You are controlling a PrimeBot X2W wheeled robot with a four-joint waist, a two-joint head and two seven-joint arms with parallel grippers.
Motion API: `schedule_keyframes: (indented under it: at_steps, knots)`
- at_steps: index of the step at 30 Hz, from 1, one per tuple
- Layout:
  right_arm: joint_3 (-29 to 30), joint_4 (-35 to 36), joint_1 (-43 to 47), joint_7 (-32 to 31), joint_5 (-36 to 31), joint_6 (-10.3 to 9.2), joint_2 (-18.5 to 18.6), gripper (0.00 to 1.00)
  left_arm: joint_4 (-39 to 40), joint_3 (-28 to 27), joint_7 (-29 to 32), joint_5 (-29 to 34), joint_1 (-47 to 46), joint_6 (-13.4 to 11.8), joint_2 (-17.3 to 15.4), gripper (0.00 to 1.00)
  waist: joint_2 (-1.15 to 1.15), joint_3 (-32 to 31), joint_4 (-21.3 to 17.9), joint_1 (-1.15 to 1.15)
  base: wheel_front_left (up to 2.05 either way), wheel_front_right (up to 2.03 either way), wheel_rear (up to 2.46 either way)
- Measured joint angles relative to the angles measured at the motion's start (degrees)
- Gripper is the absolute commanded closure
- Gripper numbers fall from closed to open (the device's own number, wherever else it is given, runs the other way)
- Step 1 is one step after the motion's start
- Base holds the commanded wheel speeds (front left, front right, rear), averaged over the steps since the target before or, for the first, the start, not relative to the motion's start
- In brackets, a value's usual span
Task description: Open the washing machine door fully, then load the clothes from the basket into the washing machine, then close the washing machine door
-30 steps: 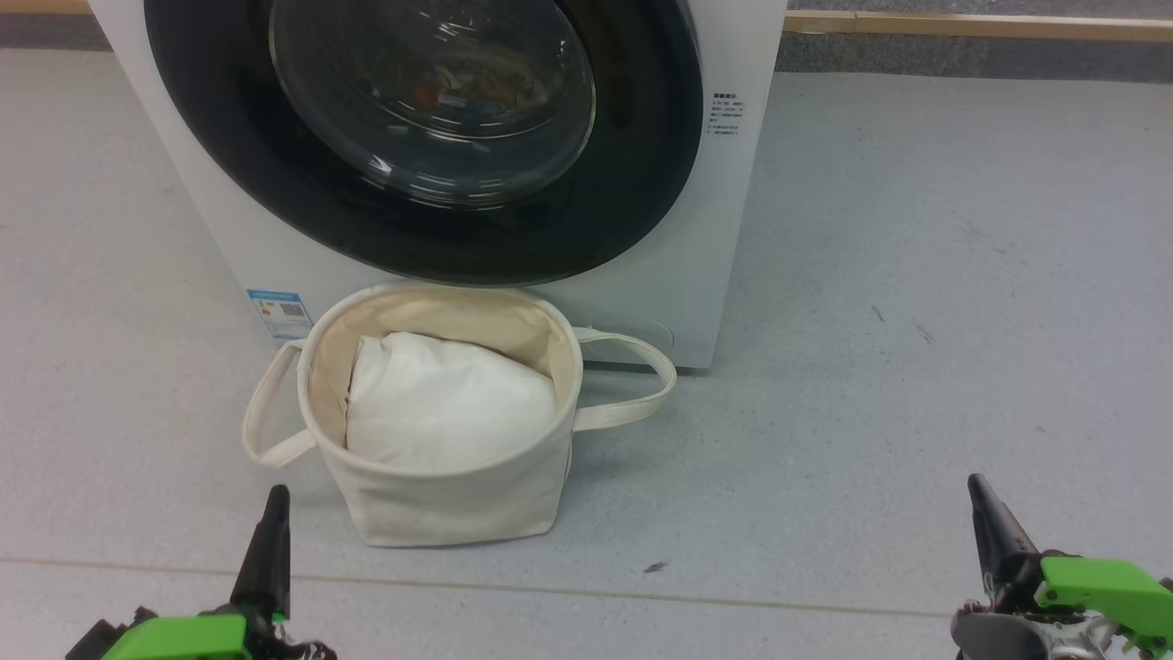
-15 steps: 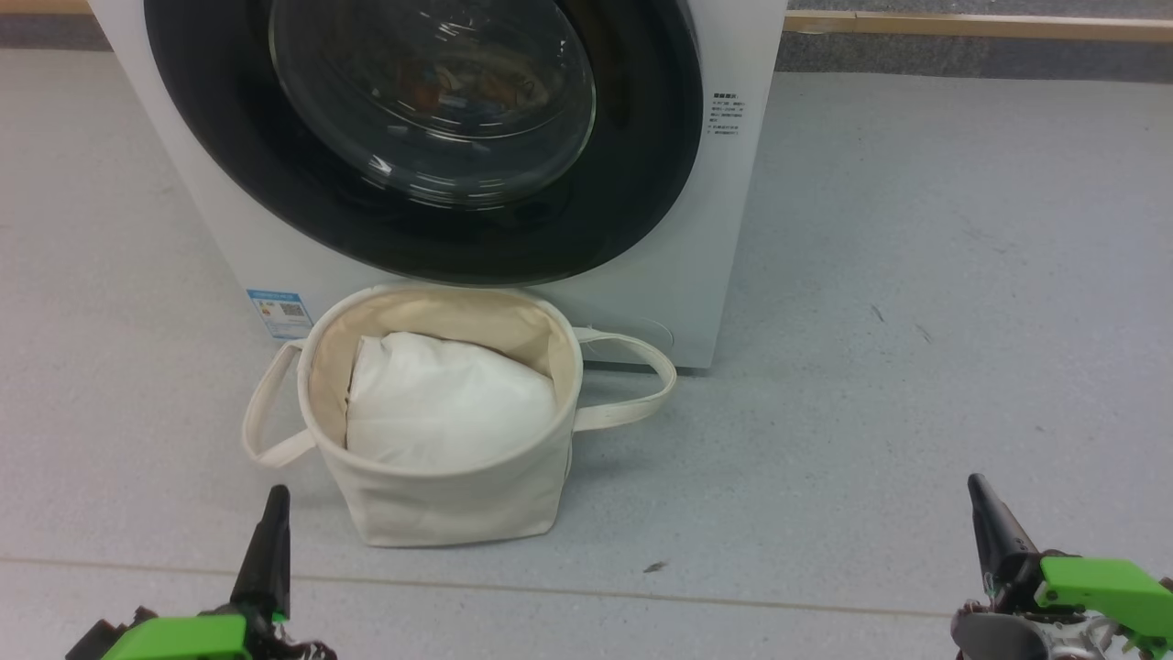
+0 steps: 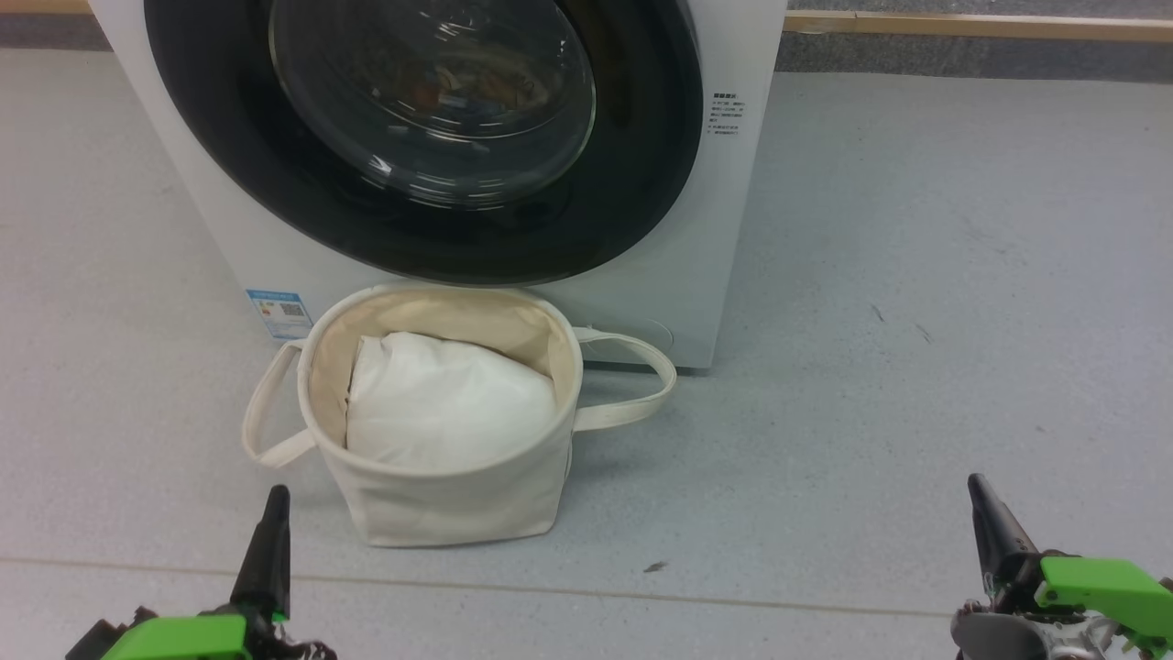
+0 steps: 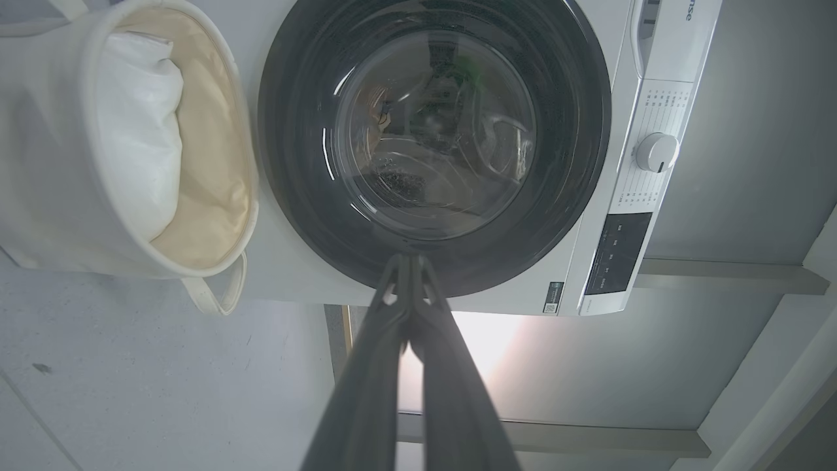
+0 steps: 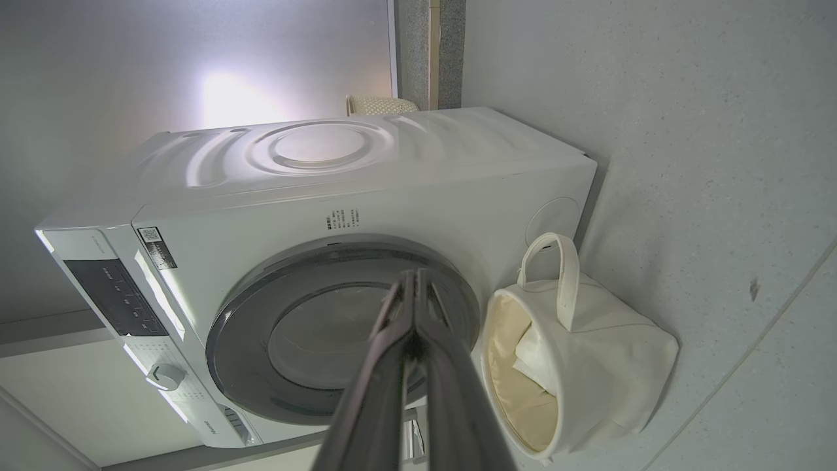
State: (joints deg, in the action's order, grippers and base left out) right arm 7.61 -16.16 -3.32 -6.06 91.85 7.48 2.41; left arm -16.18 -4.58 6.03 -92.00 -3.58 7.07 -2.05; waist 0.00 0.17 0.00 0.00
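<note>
The left tool [image 4: 410, 261] has its two fingers pressed together on nothing, and so does the right tool [image 5: 414, 278]. In the head view both sit low at the bottom corners, well apart from everything. That reads as a parked pose that keeps the arms out of the work area.

Between them, further out, the basket [image 3: 440, 504] stands upright on the floor [image 3: 916, 321], just in front of the machine [image 3: 733, 229] and under the door [image 3: 641, 183], handy for a short lift into the drum. Inside it lies a white liner [image 3: 449, 403]; no blue fabric shows there.

The door sits flat against the machine's front, seemingly latched. Behind its glass are orange-brown flecks that are probably the clothes [image 3: 422, 92], though reflections blur them. If so, loading and closing look finished, and the tools have nothing left to grip.
</note>
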Motion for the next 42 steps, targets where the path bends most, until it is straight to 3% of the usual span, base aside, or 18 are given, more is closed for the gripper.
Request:
schedule_keyframes:
  at_steps: [42]
  knots:
    - [0.0,0.0,0.0,0.0,0.0,0.0,0.0,1.0,0.0,-0.01,0.0,0.0,0.0,0.0,0.0,1.0,0.0,0.0,0.0,0.0,0.0,0.0,0.0]
